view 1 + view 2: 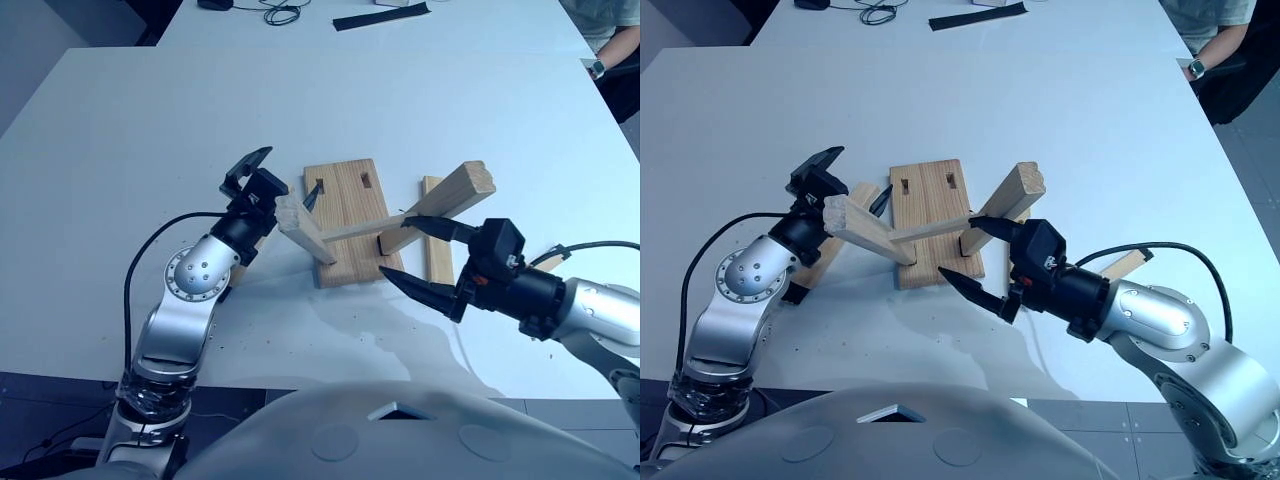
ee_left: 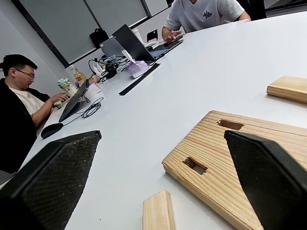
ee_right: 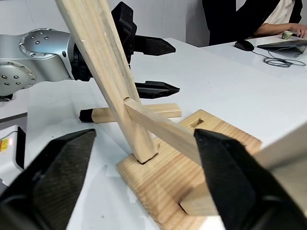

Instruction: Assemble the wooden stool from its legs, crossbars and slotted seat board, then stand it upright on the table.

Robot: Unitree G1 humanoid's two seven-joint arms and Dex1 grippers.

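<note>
Left eye view: a flat, pale wooden seat board with small slots (image 1: 345,200) lies on the big white table (image 1: 150,130), between the two pincers. Its long side points away from the robot. Two more slots at its far end have nothing in them.

Two thick pale wooden legs stand in the near slots, and they lean apart like a letter V. The left wooden leg (image 1: 305,232) tips toward the left pincer (image 1: 290,175), and its top end sits just beside that pincer. The right wooden leg (image 1: 455,195) tips out to the right and away, passing under one finger of the right pincer (image 1: 395,245). A thin wooden crossbar (image 1: 360,228) runs sideways from one leg to the other, above the board.

The left pincer's black fingers are spread wide, with nothing between them. The right pincer's fingers are spread wide too. They sit near the foot of the right leg and the near edge of the board, and they hold nothing.

One loose wooden stick (image 1: 435,245) lies flat just beyond the right pincer. Another loose stick (image 1: 830,250) lies under the left pincer's arm. A third stick end (image 1: 1127,264) peeks out behind the right arm.
</note>
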